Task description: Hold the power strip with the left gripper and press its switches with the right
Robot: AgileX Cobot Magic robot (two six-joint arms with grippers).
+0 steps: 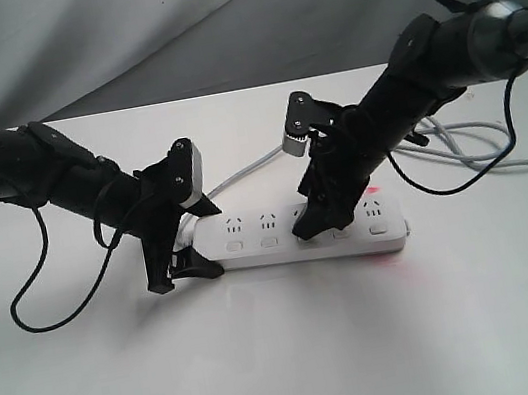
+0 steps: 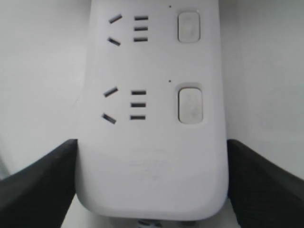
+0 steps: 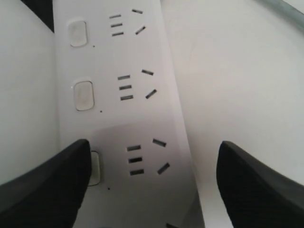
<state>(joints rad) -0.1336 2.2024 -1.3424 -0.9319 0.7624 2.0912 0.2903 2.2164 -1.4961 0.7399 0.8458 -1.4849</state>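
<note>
The white power strip (image 1: 255, 231) lies flat on the table, its length running left to right. My left gripper (image 1: 198, 241) is shut on its left rounded end, and in the left wrist view the black fingers (image 2: 42, 185) press both long edges of the power strip (image 2: 152, 156). Two switches (image 2: 190, 104) show beyond that grip. My right gripper (image 1: 320, 229) stands open over the strip's middle. One of its fingers (image 3: 45, 190) covers part of a switch (image 3: 96, 167); the other hangs off the strip's far edge. Two more switches (image 3: 83, 95) lie uncovered.
The grey cord (image 1: 500, 156) loops across the table behind the right arm and runs back toward the strip's left end. A pink-red glow (image 1: 374, 189) shows on the strip's right end. A black cable (image 1: 50, 314) hangs from the left arm onto the white table (image 1: 290, 355).
</note>
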